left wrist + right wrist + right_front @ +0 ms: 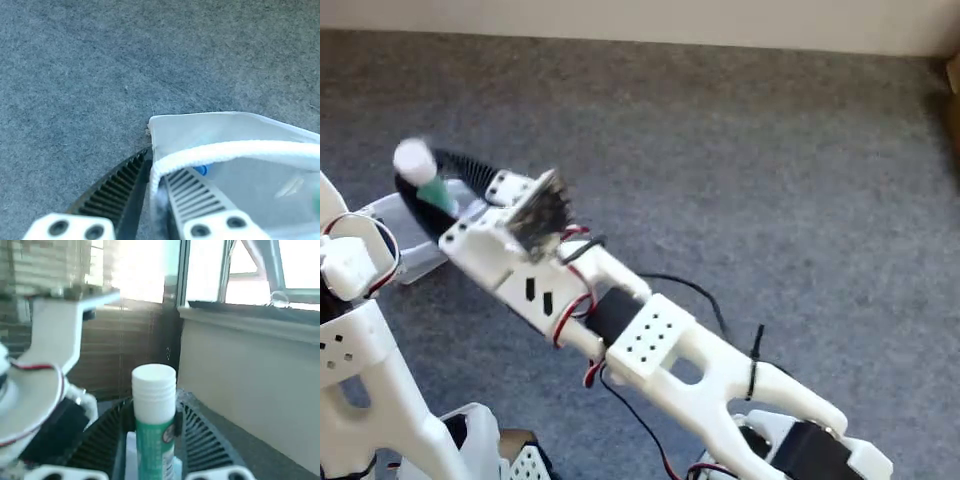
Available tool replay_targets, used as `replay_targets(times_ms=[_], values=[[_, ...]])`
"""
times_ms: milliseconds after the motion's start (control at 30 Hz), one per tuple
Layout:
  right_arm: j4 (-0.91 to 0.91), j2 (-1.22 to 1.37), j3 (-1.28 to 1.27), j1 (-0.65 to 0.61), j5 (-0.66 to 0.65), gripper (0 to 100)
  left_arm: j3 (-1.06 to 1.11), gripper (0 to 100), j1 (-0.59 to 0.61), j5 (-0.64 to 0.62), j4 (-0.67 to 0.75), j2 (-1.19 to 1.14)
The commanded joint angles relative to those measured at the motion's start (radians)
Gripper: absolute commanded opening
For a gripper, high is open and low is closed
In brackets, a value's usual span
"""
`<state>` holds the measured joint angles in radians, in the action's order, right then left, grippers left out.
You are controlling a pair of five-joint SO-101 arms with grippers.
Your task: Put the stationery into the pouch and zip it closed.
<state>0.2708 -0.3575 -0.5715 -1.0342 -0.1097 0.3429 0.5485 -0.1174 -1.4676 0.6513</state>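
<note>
Right pincer [152,407] tight around cylindrical glue stick [153,382], left pincer [156,167] tight on translucent pouch [225,132]

Grey carpet [770,150], window [300,262] w/ sill [250,315], blinds [130,335]

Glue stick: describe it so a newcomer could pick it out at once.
In the high view, follow the long white arm across the grey carpet toward the pouch. Its end effector, the right one, is shut on the glue stick. White cap, green body: nothing else nearby is green.
</note>
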Motion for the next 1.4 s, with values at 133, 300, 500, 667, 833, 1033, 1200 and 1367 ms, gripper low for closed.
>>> replay_targets(times_ms=[133, 300, 500, 667, 833, 1033, 1200, 1367], values=[[0.019, -0.018, 0.004, -0.019, -0.038, 0.5, 0.027, 1, -0.025, 0.008, 0.008, -0.002], [0.018, -0.010, 0.002, -0.015, -0.038, 0.5, 0.027, 1, -0.025, 0.008, 0.008, -0.002], [-0.097, -0.012, 0.012, -0.015, -0.040, 0.6, 0.027, 1, -0.025, 0.008, 0.008, -0.002], [-0.217, -0.018, 0.012, -0.015, -0.040, 0.7, 0.027, 1, -0.025, 0.008, 0.008, -0.002], [-0.226, -0.019, 0.013, -0.015, -0.040, 0.7, 0.027, 1, -0.025, 0.008, 0.008, -0.002], [-0.226, -0.019, 0.013, -0.016, -0.040, 4.9, 0.027, 1, -0.025, 0.008, 0.008, -0.004], [-0.228, -0.019, 0.013, -0.016, -0.040, 14.8, 0.027, 1, -0.025, 0.008, 0.008, -0.004], [-0.228, -0.019, 0.013, -0.016, -0.040, 14.8, 0.027, 1, -0.025, 0.008, 0.008, -0.004]])
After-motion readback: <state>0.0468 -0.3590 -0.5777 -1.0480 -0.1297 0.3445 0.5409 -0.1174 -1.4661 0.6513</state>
